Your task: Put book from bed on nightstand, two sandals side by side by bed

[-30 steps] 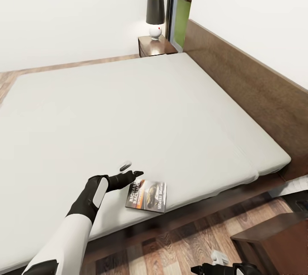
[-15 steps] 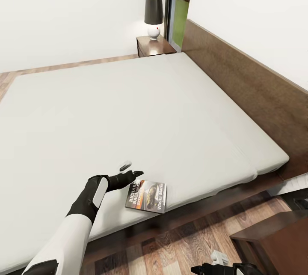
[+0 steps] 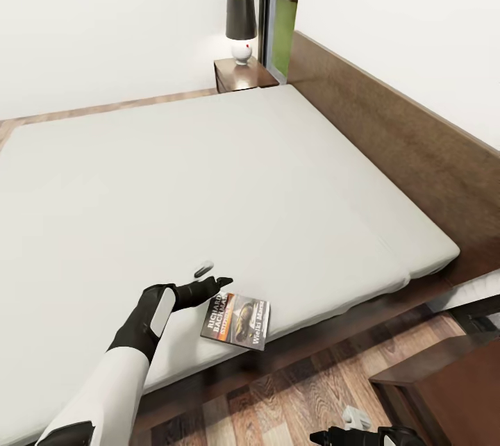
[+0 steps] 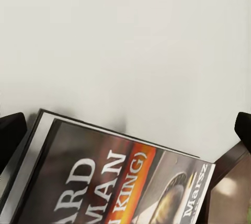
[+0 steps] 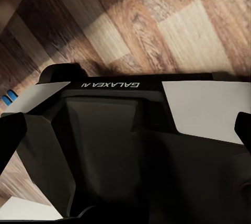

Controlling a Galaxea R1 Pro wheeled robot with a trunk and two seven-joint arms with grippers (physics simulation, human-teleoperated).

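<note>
Head view: the left gripper (image 3: 207, 278) hovers low over the near edge of the bed (image 3: 208, 182). Its jaws stand well apart, one finger raised above the other, with nothing between them. The book (image 3: 237, 321) lies flat on the mattress just beyond and below the jaws, close to the bed's near edge, cover up, not touched by either finger. Far past the jaws, at the bed's far corner by the headboard, stands a nightstand (image 3: 237, 75) with a lamp (image 3: 240, 27) on it. A second nightstand (image 3: 451, 390) sits on the wood floor (image 3: 292, 397) off to the right of the jaws. The right gripper (image 3: 357, 434) barely shows at the picture's lower edge, over the floor; how its jaws stand cannot be told there.

Left wrist view: the two dark fingertips (image 4: 11, 130) sit at the far sides, wide apart and empty. The book (image 4: 115, 177) lies ahead between them on the pale mattress, its orange stripe and white lettering plain.

Right wrist view: the robot's own dark body (image 5: 125, 150), lettered "GALAXEA AI", lies ahead of the jaws over the floor (image 5: 172, 20). Dark fingertips (image 5: 10, 135) show at both sides, spread wide, holding nothing.
</note>
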